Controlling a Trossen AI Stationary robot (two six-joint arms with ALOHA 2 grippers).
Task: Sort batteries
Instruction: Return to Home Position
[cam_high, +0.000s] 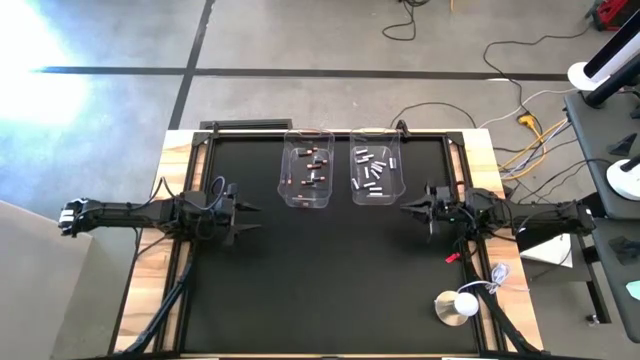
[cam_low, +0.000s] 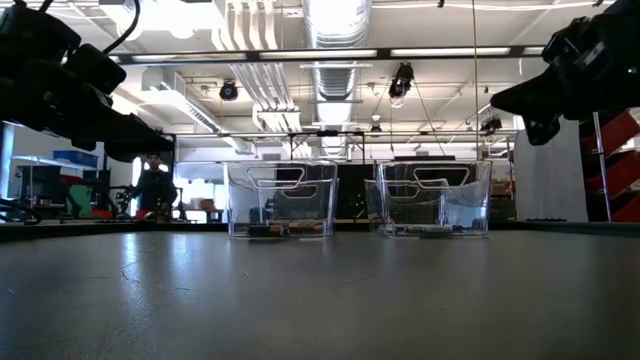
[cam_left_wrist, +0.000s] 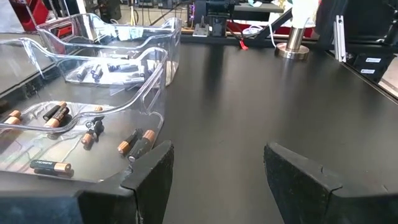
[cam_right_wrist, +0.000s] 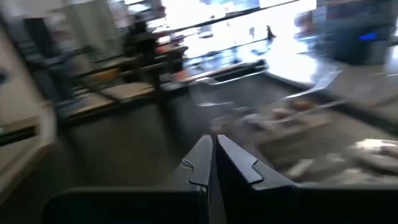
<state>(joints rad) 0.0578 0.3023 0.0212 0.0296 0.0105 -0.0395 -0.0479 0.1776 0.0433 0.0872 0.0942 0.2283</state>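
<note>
The left gripper (cam_high: 252, 213) hangs over the black table (cam_high: 320, 275) with its fingers spread wide and nothing between them. Its wrist view shows only bare tabletop in the gap. Just past its fingertips, toward the table's far edge, stands the left bin (cam_high: 282, 185), a clear tub with the dark batteries (cam_high: 314, 166) lying loose on its floor, their ends copper-coloured. Part of this bin is cut off by the wrist view's edge. The right gripper (cam_high: 407, 208) points at the left one from across the table, its fingers pressed together on nothing. Near its tips, again toward the far edge, is the right bin (cam_high: 400, 160) with the silvery batteries (cam_high: 372, 172). The two bins stand side by side with a narrow gap, between the two grippers. The right wrist view is smeared, so the bins there are pale shapes and no single battery can be made out. In the low view both arms are dark masses cut off at the upper corners, and the batteries show only as a thin strip along each bin's floor. On the near side of the right arm sits a small white-topped metal object (cam_high: 458, 306) that I cannot identify.
</note>
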